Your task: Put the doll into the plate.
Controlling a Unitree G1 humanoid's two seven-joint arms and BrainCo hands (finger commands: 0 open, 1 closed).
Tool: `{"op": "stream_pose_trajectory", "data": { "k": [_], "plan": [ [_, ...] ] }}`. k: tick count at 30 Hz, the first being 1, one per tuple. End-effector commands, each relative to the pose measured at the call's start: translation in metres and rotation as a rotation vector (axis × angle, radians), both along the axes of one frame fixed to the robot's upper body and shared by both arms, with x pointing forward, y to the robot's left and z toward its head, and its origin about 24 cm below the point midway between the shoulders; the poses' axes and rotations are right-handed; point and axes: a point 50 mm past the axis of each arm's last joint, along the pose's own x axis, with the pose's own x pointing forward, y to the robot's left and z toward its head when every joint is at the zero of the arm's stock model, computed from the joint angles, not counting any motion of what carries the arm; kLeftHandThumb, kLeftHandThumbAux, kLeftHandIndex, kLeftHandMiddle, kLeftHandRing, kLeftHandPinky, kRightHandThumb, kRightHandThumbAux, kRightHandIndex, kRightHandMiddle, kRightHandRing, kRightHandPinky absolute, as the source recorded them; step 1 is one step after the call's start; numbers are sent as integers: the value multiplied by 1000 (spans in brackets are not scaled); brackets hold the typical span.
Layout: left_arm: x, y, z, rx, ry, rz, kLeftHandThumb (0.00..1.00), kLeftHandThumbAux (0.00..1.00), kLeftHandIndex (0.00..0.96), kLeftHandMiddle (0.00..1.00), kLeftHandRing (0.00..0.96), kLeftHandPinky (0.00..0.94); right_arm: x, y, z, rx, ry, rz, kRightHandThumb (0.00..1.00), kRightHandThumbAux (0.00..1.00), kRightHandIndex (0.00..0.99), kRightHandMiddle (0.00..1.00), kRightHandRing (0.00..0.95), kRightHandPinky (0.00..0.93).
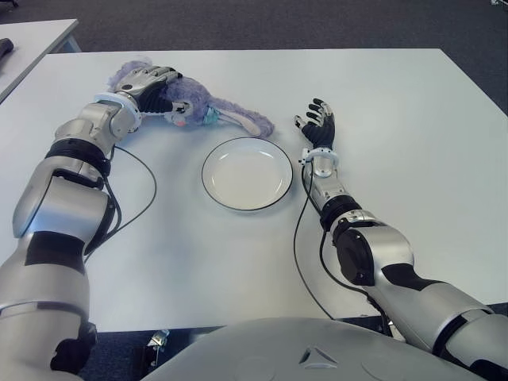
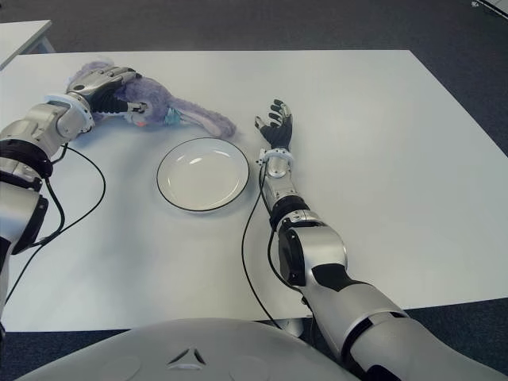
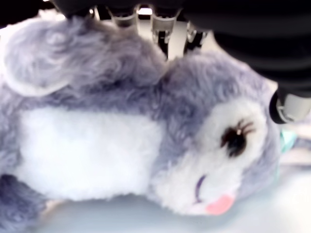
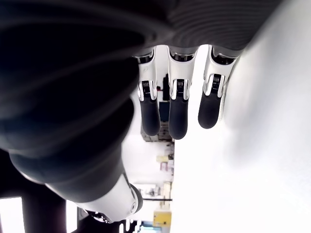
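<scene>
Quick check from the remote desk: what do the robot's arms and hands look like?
Both arms have silver-grey shells with black joints. The left hand shows silver plates over black fingers; the right hand is black, with white knuckle segments in its wrist view. White wrist rings; a thin black cable trails beside each forearm.

White table [image 1: 413, 119]: round white plate [image 1: 247, 173] with dark rim at centre; purple plush doll [image 1: 226, 114] lying far left of it, just beyond.

Doll [image 1: 208, 111] lies behind the plate [image 1: 247, 173], toward its left, on the table [image 1: 413, 119].
</scene>
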Motion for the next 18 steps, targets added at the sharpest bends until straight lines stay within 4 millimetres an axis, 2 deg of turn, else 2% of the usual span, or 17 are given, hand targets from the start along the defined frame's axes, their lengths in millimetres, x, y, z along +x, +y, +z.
{"op": "stream_pose_trajectory", "data": {
  "k": [1,8,15,17,18],
  "plan": [
    [-2,-5,-18,122,61,-21,290,302,0,11,22,21,-79,13,-108,56,504,-8,376,915,163,217,221,230],
    [-4,-6,-25,328,98,-88,285,299,0,0,0,0,-80,13,-108,63,505,-9,394,915,160,213,217,227],
    [-5,-7,-33,453,136,-116,307,308,0,0,0,0,-80,12,-108,68,501,-12,404,920,159,215,210,218],
    [-6,-7,-38,482,139,-113,322,314,0,0,0,0,-80,12,-108,67,498,-13,409,922,162,218,212,222],
    [-6,-7,-41,494,141,-110,371,327,0,0,0,9,-80,12,-108,67,497,-13,412,923,163,220,215,223]
  ]
}}
